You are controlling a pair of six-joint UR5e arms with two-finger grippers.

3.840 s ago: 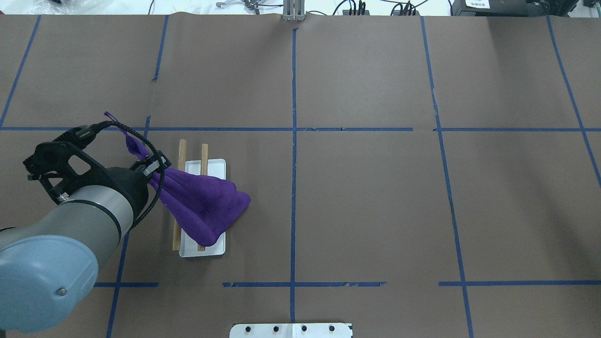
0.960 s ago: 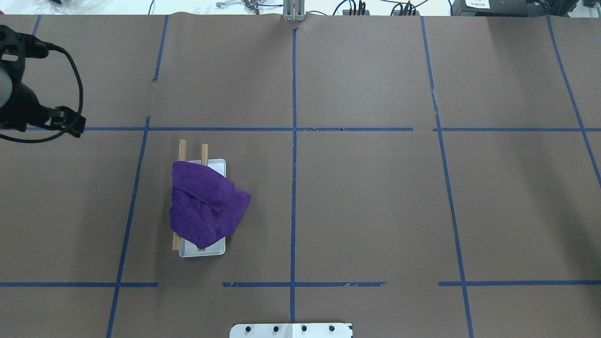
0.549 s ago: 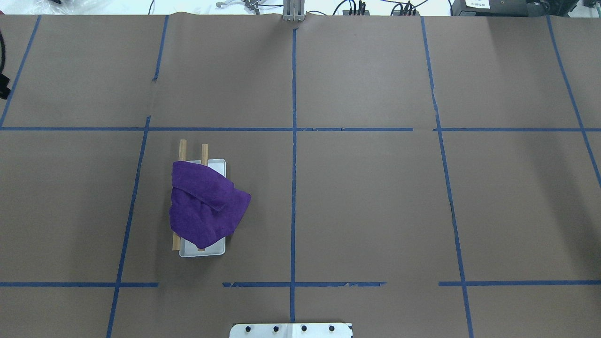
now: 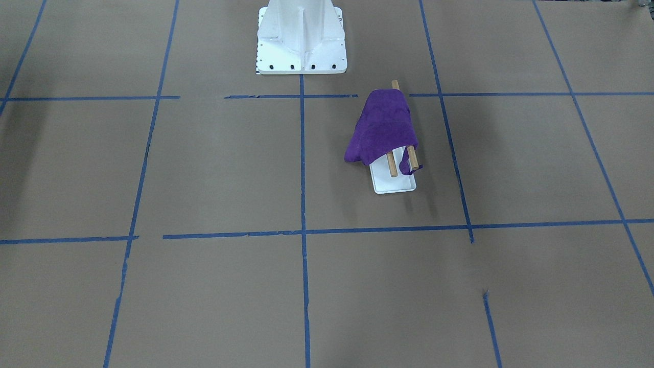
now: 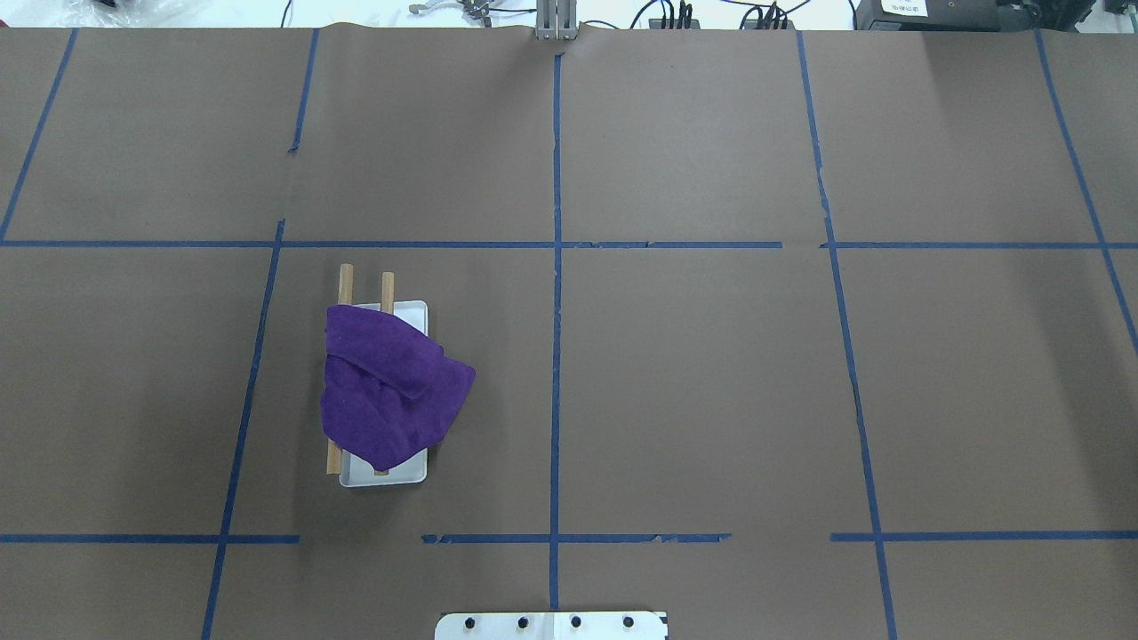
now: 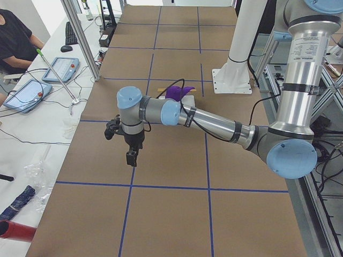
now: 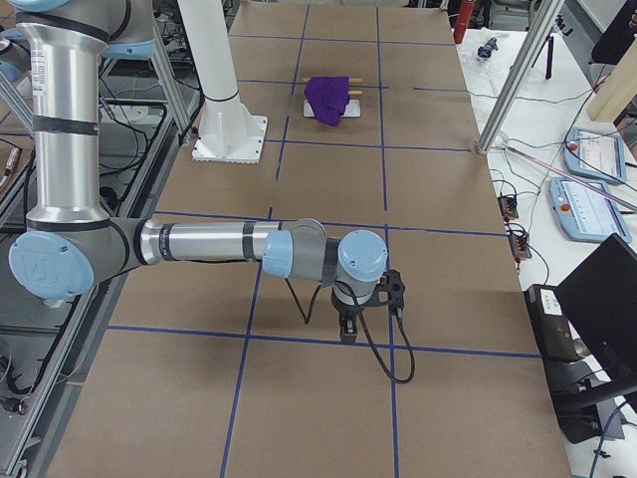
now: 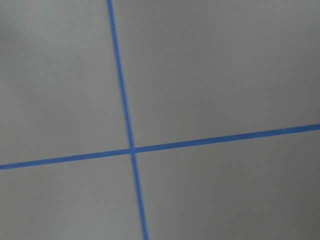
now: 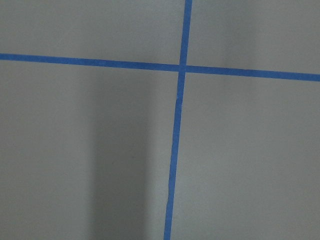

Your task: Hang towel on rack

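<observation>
The purple towel (image 5: 391, 387) lies draped over both wooden rods of the rack (image 5: 345, 284). It covers most of their length, and one lobe reaches out past the right edge of the white base. The rods' far ends stick out bare. The rack stands on the table (image 5: 711, 373) in the robot's left half.

The left gripper (image 6: 131, 159) hangs over the table's left end, pointing down, well apart from the towel. Only the side view shows it, so I cannot tell whether it is released or clenched.

The right gripper (image 7: 348, 334) hangs over the opposite end, farther still from the rack, and its state is equally unclear. Both wrist cameras show only crossing blue tape (image 8: 132, 149).
</observation>
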